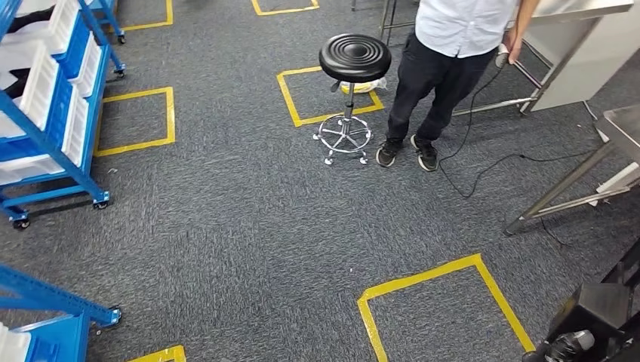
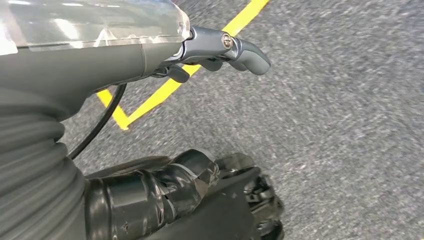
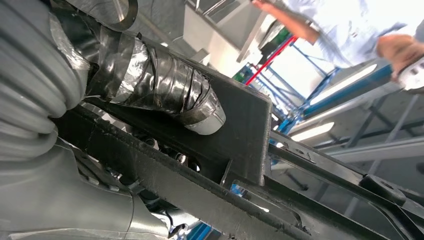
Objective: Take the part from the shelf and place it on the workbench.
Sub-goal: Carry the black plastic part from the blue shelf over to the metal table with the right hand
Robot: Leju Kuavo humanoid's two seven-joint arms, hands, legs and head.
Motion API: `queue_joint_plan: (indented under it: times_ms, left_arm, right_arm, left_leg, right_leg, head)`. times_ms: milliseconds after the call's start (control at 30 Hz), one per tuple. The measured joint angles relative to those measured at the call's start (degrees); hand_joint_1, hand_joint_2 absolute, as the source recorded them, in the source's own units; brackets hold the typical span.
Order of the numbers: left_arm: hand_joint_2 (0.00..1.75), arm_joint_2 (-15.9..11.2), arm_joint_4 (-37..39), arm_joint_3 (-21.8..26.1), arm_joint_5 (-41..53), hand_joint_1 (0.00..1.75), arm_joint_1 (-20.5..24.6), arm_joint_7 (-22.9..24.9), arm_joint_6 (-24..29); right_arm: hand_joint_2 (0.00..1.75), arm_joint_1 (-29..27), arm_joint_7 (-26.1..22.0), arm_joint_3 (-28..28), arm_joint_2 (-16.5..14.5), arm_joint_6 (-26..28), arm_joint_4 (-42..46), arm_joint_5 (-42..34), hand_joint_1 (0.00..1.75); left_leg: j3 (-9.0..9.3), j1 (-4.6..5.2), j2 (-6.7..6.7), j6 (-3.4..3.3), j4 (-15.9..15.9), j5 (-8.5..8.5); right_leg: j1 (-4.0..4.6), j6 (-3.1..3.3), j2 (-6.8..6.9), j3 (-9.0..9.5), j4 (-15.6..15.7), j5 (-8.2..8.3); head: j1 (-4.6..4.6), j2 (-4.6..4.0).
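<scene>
Part point(image 3: 242, 132) in closed right robot hand point(image 3: 165, 92)

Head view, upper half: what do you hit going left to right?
Blue shelf rack → yellow floor square → black stool → person → metal workbench.

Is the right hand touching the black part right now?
Touching. The right wrist view shows the right hand with its taped fingers wrapped on the black part.
</scene>
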State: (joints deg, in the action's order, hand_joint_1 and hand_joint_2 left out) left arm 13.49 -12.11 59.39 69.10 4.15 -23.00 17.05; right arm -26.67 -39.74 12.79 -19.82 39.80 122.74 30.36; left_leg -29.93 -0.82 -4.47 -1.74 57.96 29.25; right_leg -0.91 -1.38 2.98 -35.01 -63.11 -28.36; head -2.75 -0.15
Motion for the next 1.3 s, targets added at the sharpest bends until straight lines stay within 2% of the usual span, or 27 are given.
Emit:
queue_joint_plan:
  times_ms: [67, 133, 167, 200, 233, 267, 300, 333, 367, 400, 433, 500, 567, 633, 667, 733, 800, 833, 867, 900, 933, 967, 1033, 1100, 1167, 1233, 1300]
  left_arm:
    - [1.75, 0.0, 0.0, 0.1, 0.0, 0.0, 0.1, -0.1, 0.0]
    - [1.75, 0.0, 0.0, 0.1, 0.0, 0.0, 0.2, -0.3, -0.1]
    - [1.75, 0.0, 0.0, 0.1, 0.0, 0.0, 0.3, -0.4, -0.1]
    - [1.75, 0.0, 0.0, 0.1, -0.1, 0.0, 0.3, -0.6, -0.1]
    - [1.75, 0.0, 0.0, 0.2, -0.2, 0.0, 0.3, -0.8, -0.1]
    - [1.75, -0.1, 0.0, 0.3, -0.3, 0.0, 0.3, -1.0, -0.1]
    - [1.75, -0.1, 0.0, 0.4, -0.4, 0.0, 0.2, -1.2, -0.1]
    - [1.75, -0.1, 0.0, 0.5, -0.5, 0.0, 0.1, -1.4, -0.1]
    - [1.75, -0.1, 0.0, 0.6, -0.6, 0.0, 0.0, -1.6, -0.1]
    - [1.75, -0.1, 0.0, 0.6, -0.6, 0.0, -0.1, -1.7, -0.1]
    - [1.75, -0.1, 0.0, 0.7, -0.6, 0.0, -0.1, -1.8, -0.1]
    - [1.75, -0.2, 0.0, 0.7, -0.6, 0.0, -0.1, -2.0, -0.1]
    - [1.75, -0.3, 0.0, 0.7, -0.7, 0.0, 0.0, -2.2, -0.1]
    - [1.75, -0.3, 0.0, 0.8, -0.7, 0.0, 0.2, -2.3, -0.1]
    - [1.75, -0.3, 0.0, 0.8, -0.7, 0.0, 0.3, -2.3, -0.1]
    - [1.75, -0.2, 0.0, 0.8, -0.7, 0.0, 0.3, -2.5, -0.2]
    - [1.75, -0.2, 0.0, 0.8, -0.7, 0.0, 0.2, -2.7, -0.3]
    - [1.75, -0.3, 0.0, 0.8, -0.7, 0.0, 0.1, -2.8, -0.3]
    - [1.75, -0.3, 0.0, 0.8, -0.8, 0.0, 0.0, -2.8, -0.3]
    - [1.75, -0.3, 0.0, 0.8, -0.8, 0.0, 0.0, -2.9, -0.3]
    - [1.75, -0.3, 0.0, 0.8, -0.9, 0.0, 0.0, -2.9, -0.4]
    - [1.75, -0.3, 0.0, 0.8, -0.9, 0.0, 0.0, -3.0, -0.5]
    - [1.75, -0.3, 0.0, 0.8, -0.9, 0.0, 0.1, -3.0, -0.5]
    - [1.75, -0.3, 0.0, 0.8, -0.9, 0.0, 0.2, -3.1, -0.6]
    - [1.75, -0.3, 0.0, 0.9, -0.9, 0.0, 0.4, -3.1, -0.6]
    - [1.75, -0.3, 0.0, 0.9, -0.9, 0.0, 0.4, -3.1, -0.7]
    - [1.75, -0.3, 0.0, 0.9, -0.9, 0.0, 0.3, -3.4, -0.7]
  right_arm:
    - [1.75, 0.2, 0.0, 0.0, 0.0, 0.0, -0.1, 0.1, 1.75]
    - [1.75, 0.2, 0.0, 0.0, 0.0, 0.0, -0.1, 0.2, 1.75]
    - [1.75, 0.2, 0.0, 0.0, -0.1, 0.0, -0.1, 0.3, 1.75]
    - [1.75, 0.2, 0.0, 0.0, -0.1, 0.0, -0.1, 0.3, 1.75]
    - [1.75, 0.2, 0.0, 0.0, -0.1, 0.0, -0.1, 0.3, 1.75]
    - [1.75, 0.3, 0.0, 0.0, -0.1, 0.0, -0.2, 0.4, 1.75]
    - [1.75, 0.4, 0.0, -0.1, -0.1, 0.0, -0.3, 0.4, 1.75]
    - [1.75, 0.4, 0.0, -0.1, -0.1, 0.0, -0.4, 0.5, 1.75]
    - [1.75, 0.4, 0.0, -0.1, -0.1, 0.0, -0.5, 0.5, 1.75]
    - [1.75, 0.4, 0.0, -0.1, -0.1, 0.0, -0.6, 0.5, 1.75]
    - [1.75, 0.4, 0.0, -0.1, -0.1, 0.0, -0.7, 0.5, 1.75]
    - [1.75, 0.4, 0.0, -0.1, -0.1, 0.0, -0.8, 0.5, 1.75]
    - [1.75, 0.5, 0.0, -0.2, -0.1, 0.0, -0.9, 0.6, 1.75]
    - [1.75, 0.5, 0.0, -0.2, -0.1, 0.0, -1.0, 0.6, 1.75]
    - [1.75, 0.4, 0.0, -0.2, -0.1, 0.0, -1.0, 0.6, 1.75]
    - [1.75, 0.4, 0.0, -0.2, -0.1, 0.0, -1.0, 0.6, 1.75]
    - [1.75, 0.6, 0.0, -0.2, -0.1, 0.0, -1.1, 0.6, 1.75]
    - [1.75, 0.7, 0.0, -0.2, -0.1, 0.0, -1.2, 0.6, 1.75]
    - [1.75, 0.6, 0.0, -0.2, -0.1, 0.0, -1.3, 0.6, 1.75]
    - [1.75, 0.6, 0.0, -0.2, -0.1, 0.0, -1.4, 0.6, 1.75]
    - [1.75, 0.6, 0.0, -0.2, -0.1, 0.0, -1.5, 0.6, 1.75]
    - [1.75, 0.6, 0.0, -0.2, -0.1, 0.0, -1.5, 0.6, 1.75]
    - [1.75, 0.6, 0.0, -0.2, -0.1, 0.0, -1.5, 0.6, 1.75]
    - [1.75, 0.7, 0.0, -0.2, -0.1, 0.0, -1.5, 0.5, 1.75]
    - [1.75, 0.6, 0.0, -0.2, -0.1, 0.0, -1.5, 0.5, 1.75]
    - [1.75, 0.5, 0.0, -0.2, -0.1, 0.0, -1.5, 0.5, 1.75]
    - [1.75, 0.6, 0.0, -0.2, -0.1, 0.0, -1.6, 0.5, 1.75]
  left_leg:
    - [0.47, 0.26, -0.94, 0.63, 0.0, 0.37]
    - [0.95, 0.36, -1.91, 1.23, -0.2, 0.59]
    - [1.1, 0.29, -1.55, 1.56, -0.1, 0.92]
    - [0.86, 0.21, -0.5, 1.85, 0.8, 1.68]
    - [-0.06, 0.11, 0.96, 2.06, 3.0, 3.11]
    - [-1.64, 0.04, 2.55, 2.17, 6.4, 4.97]
    - [-3.65, 0.03, 3.46, 2.22, 10.5, 6.87]
    - [-5.56, 0.03, 3.83, 2.24, 14.2, 8.15]
    - [-6.77, 0.05, 3.97, 2.22, 16.2, 8.3]
    - [-6.98, 0.05, 4.04, 2.14, 16.1, 7.21]
    - [-6.2, 0.05, 4.25, 1.98, 13.7, 5.16]
    - [-3.19, -0.01, 6.33, 1.52, 6.0, 0.96]
    - [-1.48, -0.01, 8.27, 1.18, 1.4, -0.41]
    - [-1.19, 0.06, 7.88, 0.77, 0.7, -0.31]
    - [-1.01, 0.01, 7.25, 0.4, 0.4, -0.51]
    - [-0.7, -0.23, 5.89, -0.35, -0.2, -0.91]
    - [-0.6, -0.21, 4.43, -0.69, -0.4, -0.94]
    - [-0.59, -0.19, 3.64, -0.73, -0.4, -0.85]
    - [-0.53, -0.18, 2.83, -0.71, -0.4, -0.72]
    - [-0.42, -0.18, 2.04, -0.64, -0.4, -0.56]
    - [-0.23, -0.19, 1.3, -0.52, -0.4, -0.38]
    - [0.07, -0.19, 0.63, -0.36, -0.4, -0.16]
    - [0.6, 0.01, -0.46, 0.17, -0.4, 0.33]
    - [0.98, 0.25, -1.39, 0.81, -0.4, 0.72]
    - [1.53, 0.22, -2.02, 1.48, -0.6, 1.05]
    - [1.16, 0.04, -0.1, 2.01, 1.3, 2.64]
    - [-1.76, -0.1, 2.89, 2.23, 7.7, 6.25]
  right_leg:
    - [0.56, 0.61, 1.48, 1.83, 3.7, 0.61]
    - [0.67, 1.19, 0.28, 1.78, 3.9, 0.62]
    - [0.54, 1.5, -0.35, 1.86, 4.2, 0.73]
    - [0.38, 1.87, -0.97, 1.95, 4.4, 0.88]
    - [0.19, 2.22, -1.6, 2.04, 4.6, 1.03]
    - [0.19, 2.46, -2.21, 2.02, 4.7, 1.08]
    - [0.22, 2.65, -2.88, 1.97, 4.6, 1.09]
    - [0.29, 2.76, -3.64, 1.93, 4.6, 1.08]
    - [0.35, 2.8, -4.44, 1.95, 4.5, 1.05]
    - [0.39, 2.81, -5.26, 2.01, 4.4, 1.02]
    - [0.4, 2.79, -6.1, 2.08, 4.3, 0.97]
    - [0.48, 2.56, -7.63, 2.09, 4.0, 0.81]
    - [0.44, 2.05, -8.85, 1.74, 3.7, 0.74]
    - [0.27, 1.26, -9.97, 1.38, 3.7, 0.93]
    - [0.2, 0.91, -9.73, 1.26, 3.6, 0.88]
    - [0.28, 0.33, -7.15, 0.13, 1.3, -0.58]
    - [0.18, -0.14, -4.21, -2.98, -4.9, -3.91]
    - [0.03, -0.37, -3.74, -4.81, -8.5, -5.33]
    - [-0.15, -0.57, -3.53, -6.05, -10.9, -5.84]
    - [-0.3, -0.72, -3.35, -6.27, -11.2, -5.26]
    - [-0.4, -0.76, -3.03, -5.24, -9.2, -3.66]
    - [-0.43, -0.7, -2.31, -3.21, -5.4, -1.56]
    - [0.02, -0.19, -0.06, 0.59, 1.7, 0.88]
    - [0.54, 0.49, 0.69, 1.68, 4.0, 0.9]
    - [0.48, 1.14, -0.62, 1.69, 4.3, 1.01]
    - [0.14, 1.84, -1.78, 1.91, 4.8, 1.31]
    - [0.05, 2.35, -2.9, 1.99, 5.0, 1.44]
  head:
    - [0.03, 0.0]
    - [0.07, 0.0]
    - [0.06, 0.0]
    - [0.07, 0.0]
    - [0.08, 0.0]
    - [0.08, 0.0]
    - [0.08, 0.0]
    - [0.08, 0.0]
    - [0.08, 0.0]
    - [0.08, 0.0]
    - [0.09, 0.0]
    - [0.07, 0.0]
    - [0.06, 0.0]
    - [0.07, 0.0]
    - [0.06, 0.0]
    - [-0.1, 0.0]
    - [-0.25, 0.0]
    - [-0.23, 0.0]
    - [-0.24, 0.0]
    - [-0.23, 0.0]
    - [-0.24, 0.0]
    - [-0.25, 0.0]
    - [-0.24, 0.0]
    - [-0.21, 0.0]
    - [-0.2, 0.0]
    - [-0.19, 0.0]
    - [-0.16, 0.0]
